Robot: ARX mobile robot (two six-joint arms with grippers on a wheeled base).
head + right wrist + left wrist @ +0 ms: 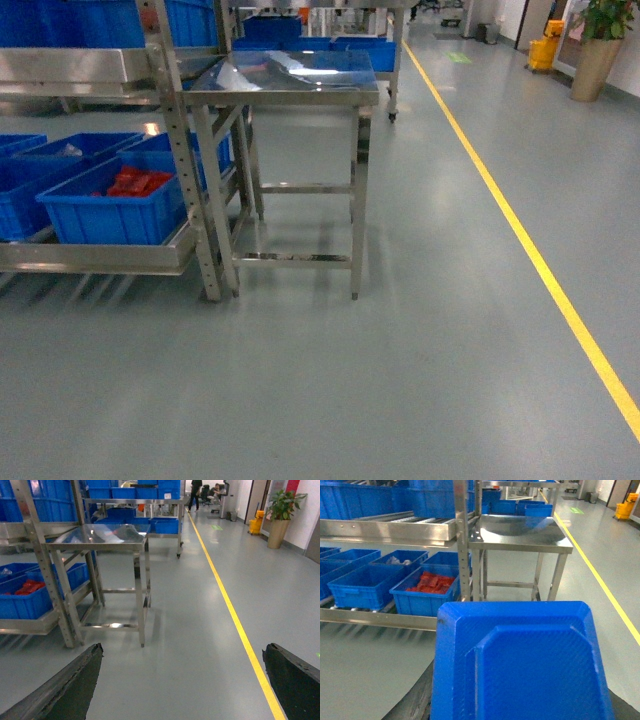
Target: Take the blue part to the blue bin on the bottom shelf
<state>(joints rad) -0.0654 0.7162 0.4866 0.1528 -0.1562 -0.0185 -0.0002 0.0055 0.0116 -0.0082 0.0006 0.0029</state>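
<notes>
A large blue part fills the lower left wrist view, and my left gripper is shut on it; a dark finger shows on each side of it. Ahead stands the bottom shelf with several blue bins: an empty blue bin and one holding red parts. The head view shows that shelf and the red-filled bin at the left, with neither gripper in it. My right gripper is open over bare floor, nothing between its fingers.
A steel table stands right of the rack post. An upper roller shelf carries more blue bins. A yellow floor line runs down the aisle on the right. A potted plant and a yellow bucket stand far back.
</notes>
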